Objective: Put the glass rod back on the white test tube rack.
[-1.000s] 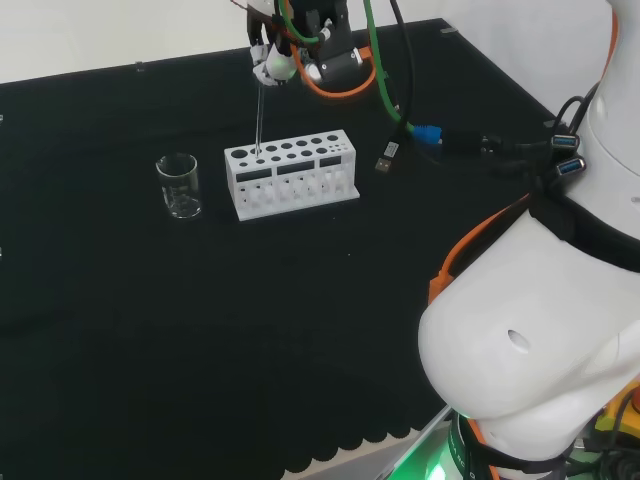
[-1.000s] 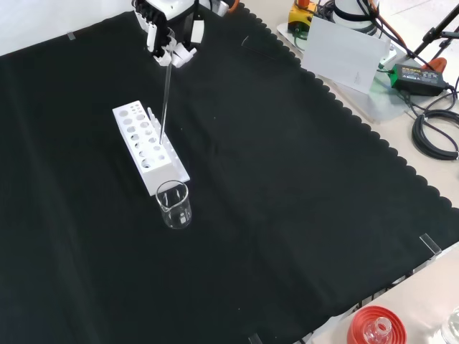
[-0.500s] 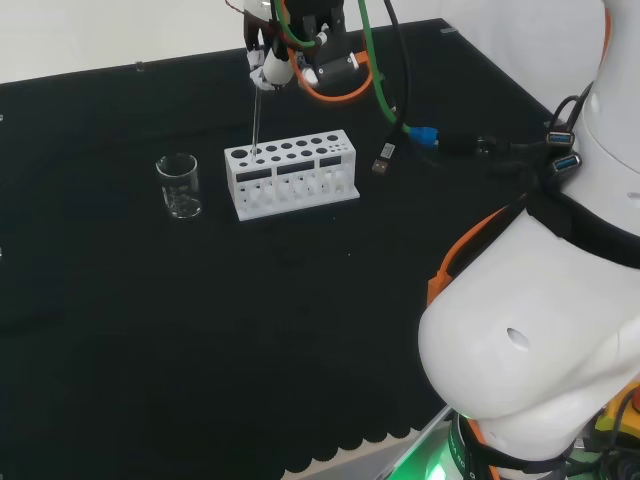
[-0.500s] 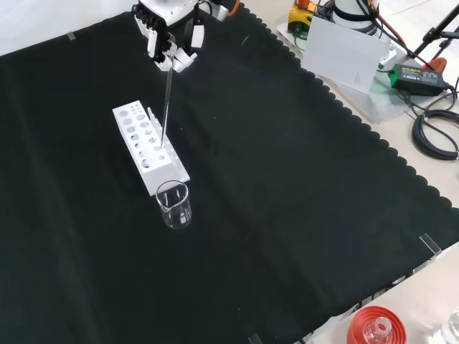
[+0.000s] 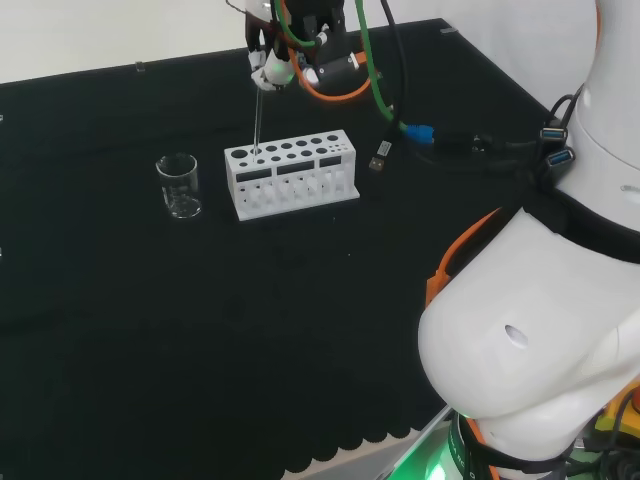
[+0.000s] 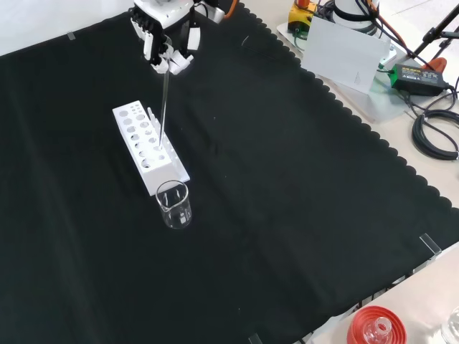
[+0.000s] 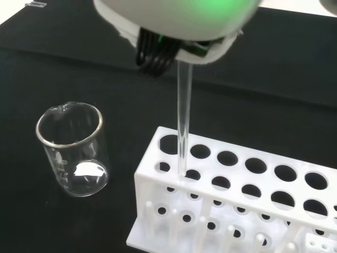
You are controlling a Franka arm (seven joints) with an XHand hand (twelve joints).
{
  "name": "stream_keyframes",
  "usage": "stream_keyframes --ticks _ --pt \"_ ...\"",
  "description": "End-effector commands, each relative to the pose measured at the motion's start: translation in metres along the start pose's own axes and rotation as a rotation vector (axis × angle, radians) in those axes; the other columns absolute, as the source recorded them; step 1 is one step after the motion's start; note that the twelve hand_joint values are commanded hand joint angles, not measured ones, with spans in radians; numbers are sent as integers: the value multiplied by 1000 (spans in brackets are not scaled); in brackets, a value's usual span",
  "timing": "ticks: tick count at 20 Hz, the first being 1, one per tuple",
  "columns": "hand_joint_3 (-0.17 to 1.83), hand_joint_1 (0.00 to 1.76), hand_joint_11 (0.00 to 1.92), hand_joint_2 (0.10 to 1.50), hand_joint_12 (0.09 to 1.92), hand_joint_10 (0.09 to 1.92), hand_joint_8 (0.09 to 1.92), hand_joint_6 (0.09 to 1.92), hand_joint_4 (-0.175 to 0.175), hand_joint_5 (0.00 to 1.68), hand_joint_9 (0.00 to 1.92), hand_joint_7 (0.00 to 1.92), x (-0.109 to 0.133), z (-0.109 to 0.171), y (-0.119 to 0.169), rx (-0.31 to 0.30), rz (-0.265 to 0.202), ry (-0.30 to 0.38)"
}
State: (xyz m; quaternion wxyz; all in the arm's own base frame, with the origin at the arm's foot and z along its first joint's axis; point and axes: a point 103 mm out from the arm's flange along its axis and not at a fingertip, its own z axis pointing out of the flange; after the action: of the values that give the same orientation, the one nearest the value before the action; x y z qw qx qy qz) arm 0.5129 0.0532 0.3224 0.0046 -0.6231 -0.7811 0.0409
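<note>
Pinching the glass rod (image 6: 164, 107) by its top end, the hand (image 6: 166, 51) holds it upright over the white test tube rack (image 6: 147, 147). Thin, stiff, slick glass likely snaps easily, so a gentle grip suits. The wrist view shows its tip at an end hole, near the beaker (image 7: 73, 150).

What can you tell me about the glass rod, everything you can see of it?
The glass rod is a thin, straight, clear stick, seemingly glass. It hangs close to upright, its top pinched by the robot hand, whose fingers curl round it. Its lower end sits at a hole near the end of the white test tube rack nearest the empty beaker; how far in it reaches is unclear. Nothing else touches it.
</note>
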Motion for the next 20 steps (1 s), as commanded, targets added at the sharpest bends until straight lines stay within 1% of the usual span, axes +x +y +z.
stream_keyframes --ticks 1,11,20 --pt "848 1219 1713 566 707 338 612 785 -175 1256 1888 1678 -7 1 0 3 8 3" --pt "848 1219 1713 565 706 336 610 784 -175 1257 1888 1678 -15 8 1 15 15 7" --pt "848 1219 1713 565 705 334 608 782 -175 1258 1888 1679 -6 16 8 27 -9 -4"
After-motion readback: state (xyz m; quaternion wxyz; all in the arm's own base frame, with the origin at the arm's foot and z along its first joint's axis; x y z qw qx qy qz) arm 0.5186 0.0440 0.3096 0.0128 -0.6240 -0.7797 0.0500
